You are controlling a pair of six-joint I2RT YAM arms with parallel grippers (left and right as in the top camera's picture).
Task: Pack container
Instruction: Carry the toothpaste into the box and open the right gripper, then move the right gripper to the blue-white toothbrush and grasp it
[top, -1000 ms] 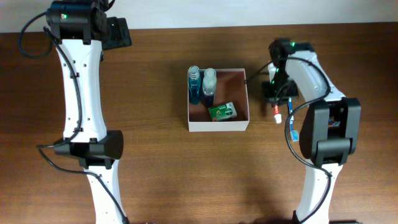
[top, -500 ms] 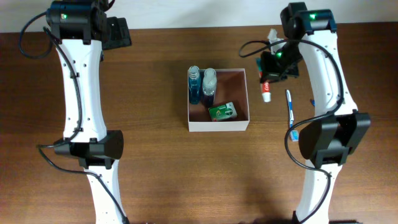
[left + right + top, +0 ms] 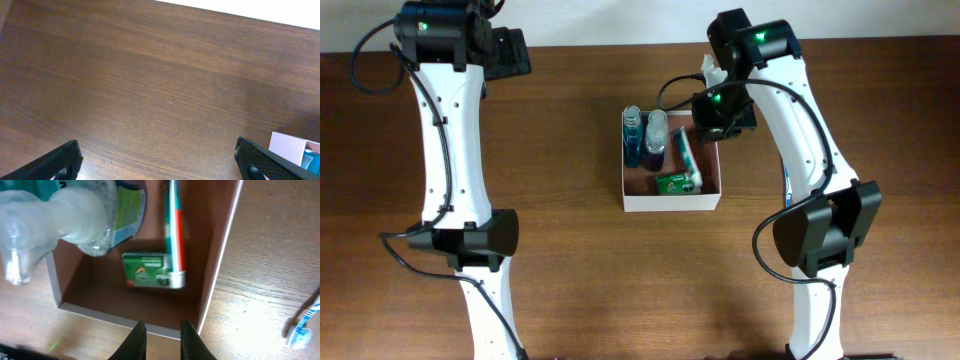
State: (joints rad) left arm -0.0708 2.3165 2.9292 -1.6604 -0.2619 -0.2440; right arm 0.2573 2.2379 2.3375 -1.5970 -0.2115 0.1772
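The container is a square white-walled box with a reddish-brown inside, at the table's middle. It holds a blue bottle, a clear bottle, a green box and a red, white and green toothpaste tube. My right gripper hangs above the container's far right corner. In the right wrist view its fingers are apart with nothing between them, and the tube lies below in the container beside the green box. My left gripper is wide open and empty over bare table.
A blue and white toothbrush lies on the table right of the container, partly hidden by the right arm in the overhead view. The left arm's gripper is at the far left back. A container corner shows in the left wrist view.
My right gripper carried the toothpaste tube left from the table to above the container and let it go; the tube now lies inside. The left arm has not moved.
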